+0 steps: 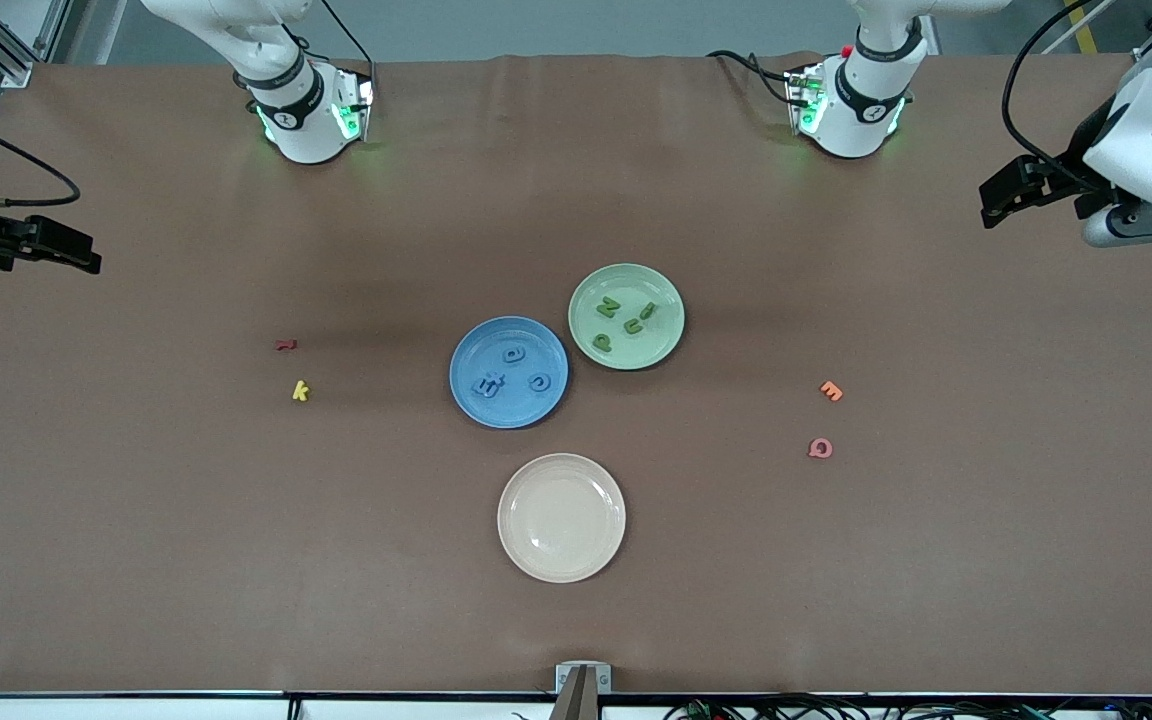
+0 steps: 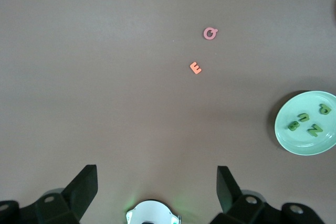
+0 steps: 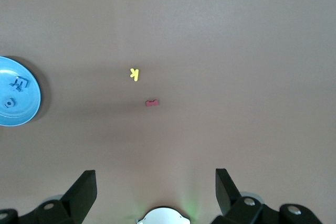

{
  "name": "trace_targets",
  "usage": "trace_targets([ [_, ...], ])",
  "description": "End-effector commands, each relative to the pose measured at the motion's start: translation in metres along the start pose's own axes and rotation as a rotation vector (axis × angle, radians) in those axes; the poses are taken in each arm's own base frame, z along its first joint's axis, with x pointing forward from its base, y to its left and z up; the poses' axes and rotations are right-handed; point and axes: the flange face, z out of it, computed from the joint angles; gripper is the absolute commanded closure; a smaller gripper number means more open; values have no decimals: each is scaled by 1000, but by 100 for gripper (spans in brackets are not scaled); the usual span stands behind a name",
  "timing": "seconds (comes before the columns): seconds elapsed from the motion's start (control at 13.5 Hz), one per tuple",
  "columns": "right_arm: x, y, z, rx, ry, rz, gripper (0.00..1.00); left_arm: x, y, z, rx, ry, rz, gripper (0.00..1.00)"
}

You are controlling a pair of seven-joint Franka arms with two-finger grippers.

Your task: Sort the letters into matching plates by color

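Blue letters (image 1: 514, 353) lie in the blue plate (image 1: 511, 412) at the middle of the table. Several green letters (image 1: 633, 325) lie in the pale green plate (image 1: 663, 338) beside it, toward the left arm's end. My left gripper (image 1: 998, 205) hangs open and empty high over the table's edge at the left arm's end. My right gripper (image 1: 76, 255) hangs open and empty over the right arm's end. The left wrist view shows the left gripper (image 2: 157, 174) and the green plate (image 2: 310, 146) with its letters (image 2: 303, 117). The right wrist view shows the right gripper (image 3: 156, 177) and part of the blue plate (image 3: 23, 115).
A cream plate (image 1: 561, 517) sits nearer the front camera than the blue plate, with nothing in it. An orange E (image 1: 831, 391) and a pink Q (image 1: 820, 448) lie toward the left arm's end. A red letter (image 1: 285, 344) and a yellow K (image 1: 301, 391) lie toward the right arm's end.
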Motion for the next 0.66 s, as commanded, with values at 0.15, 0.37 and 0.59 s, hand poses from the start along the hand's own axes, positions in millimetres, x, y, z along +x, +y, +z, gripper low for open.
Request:
trace_targets([
  [0.15,-22,-9,-19,6,19,-7,0,-8,-10,-7,5,23,3,0],
  [0.37,-34,-9,-27,7,42,-7,0,-8,-13,-8,4,25,40,0],
  [0.59,-41,-4,-35,9,57,1,0,-9,-31,-12,-38,31,8,0],
])
